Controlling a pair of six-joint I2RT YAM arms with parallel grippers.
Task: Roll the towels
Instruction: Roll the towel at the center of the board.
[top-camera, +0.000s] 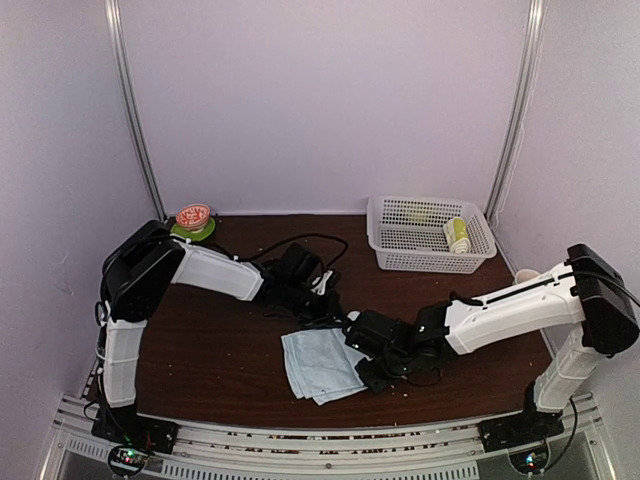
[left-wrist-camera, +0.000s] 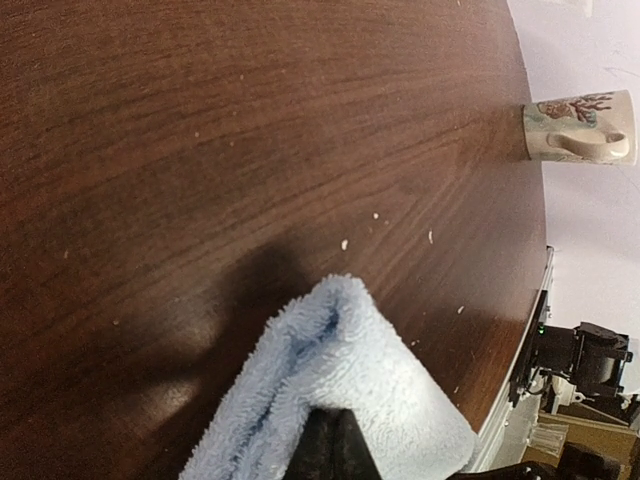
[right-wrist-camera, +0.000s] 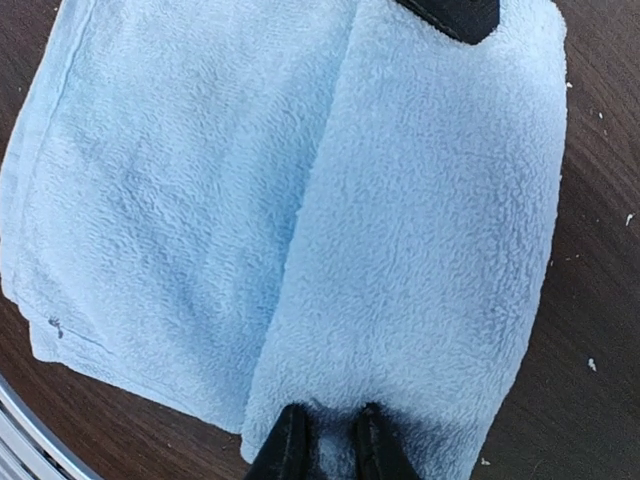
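1. One dark wood desk (top-camera: 210, 340) carries everything.
2. Two arms reach in to the near centre, left arm (top-camera: 215, 272) from the left, right arm (top-camera: 510, 305) from the right.
3. White mesh basket (top-camera: 430, 262) sits far right.
4. Pale-blue towel (top-camera: 315, 365) lies near centre, flat on its left part, with its right side doubled over into a thick fold.
5. Left pincer (left-wrist-camera: 335, 425) is at the towel's far edge, fingers together, clamped on a raised fold of it.
6. Right pincer (right-wrist-camera: 332, 415) is at the fold's near end, fingers nearly together, cloth loose between.
7. Cream and yellow-green cylinder is inside the basket, right end.
8. Bowl (top-camera: 193, 215) sits far left on a green plate.
9. Printed mug (left-wrist-camera: 580, 128) stands at the right edge.
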